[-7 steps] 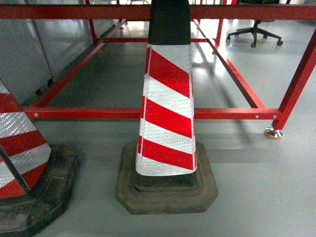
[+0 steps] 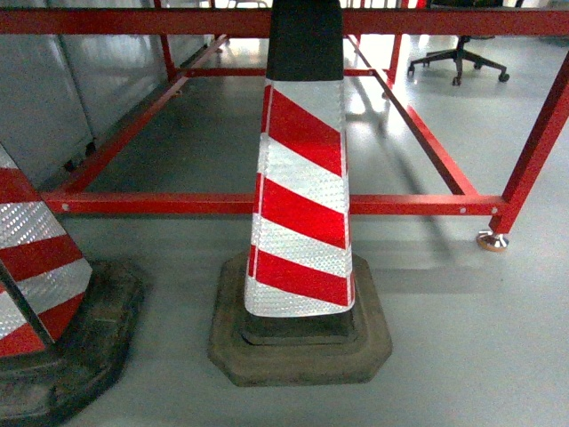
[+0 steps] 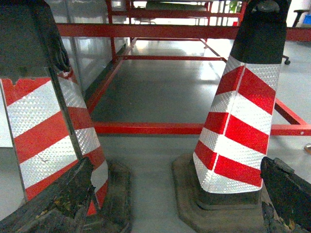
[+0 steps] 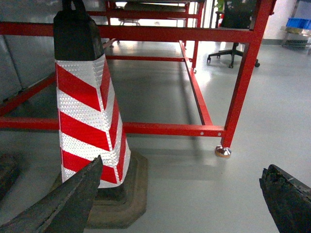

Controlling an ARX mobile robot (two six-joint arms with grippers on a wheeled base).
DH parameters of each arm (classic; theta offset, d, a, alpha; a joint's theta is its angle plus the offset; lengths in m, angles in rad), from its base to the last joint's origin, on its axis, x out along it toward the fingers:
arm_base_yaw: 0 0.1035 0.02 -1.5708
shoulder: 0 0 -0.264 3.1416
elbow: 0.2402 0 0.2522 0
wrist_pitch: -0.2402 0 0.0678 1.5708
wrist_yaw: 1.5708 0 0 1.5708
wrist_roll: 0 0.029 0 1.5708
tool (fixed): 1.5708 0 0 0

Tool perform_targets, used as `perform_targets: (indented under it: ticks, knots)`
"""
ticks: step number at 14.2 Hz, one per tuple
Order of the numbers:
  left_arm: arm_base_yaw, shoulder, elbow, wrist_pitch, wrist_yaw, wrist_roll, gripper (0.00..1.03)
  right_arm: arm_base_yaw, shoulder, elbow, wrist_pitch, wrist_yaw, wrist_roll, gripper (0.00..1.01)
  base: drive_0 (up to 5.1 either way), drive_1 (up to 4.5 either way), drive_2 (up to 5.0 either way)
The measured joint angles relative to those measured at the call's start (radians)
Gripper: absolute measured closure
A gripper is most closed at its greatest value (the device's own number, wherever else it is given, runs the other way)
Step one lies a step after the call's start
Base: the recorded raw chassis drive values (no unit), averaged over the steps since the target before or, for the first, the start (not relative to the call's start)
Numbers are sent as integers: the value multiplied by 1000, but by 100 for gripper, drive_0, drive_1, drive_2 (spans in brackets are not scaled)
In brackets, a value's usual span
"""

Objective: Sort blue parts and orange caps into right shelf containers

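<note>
No blue parts or orange caps show in any view. The right shelf containers are not clearly in view; a small bright-blue shape [image 4: 297, 22] far off at the top right is too small to identify. My left gripper [image 3: 177, 204] is open, low over the grey floor, with dark worn fingers [image 3: 63, 199] spread wide and nothing between them. My right gripper [image 4: 182, 191] is also open and empty, its fingertips [image 4: 80, 187] far apart above the floor. Neither gripper appears in the head view.
A red-and-white striped traffic cone [image 2: 302, 205] on a black rubber base stands straight ahead. A second cone [image 2: 36, 267] is at the left. Behind them runs a red steel frame [image 2: 267, 204] with a footed leg [image 2: 493, 238]. An office chair [image 2: 460, 58] stands far back.
</note>
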Motion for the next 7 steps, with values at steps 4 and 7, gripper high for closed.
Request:
perform_targets:
  ticks: [4, 7]
  knots:
    - [0, 0, 0, 0, 0, 0, 5, 0, 0, 0, 0, 0, 0, 3, 0, 0, 0]
    - [0, 0, 0, 0, 0, 0, 5, 0, 0, 0, 0, 0, 0, 3, 0, 0, 0]
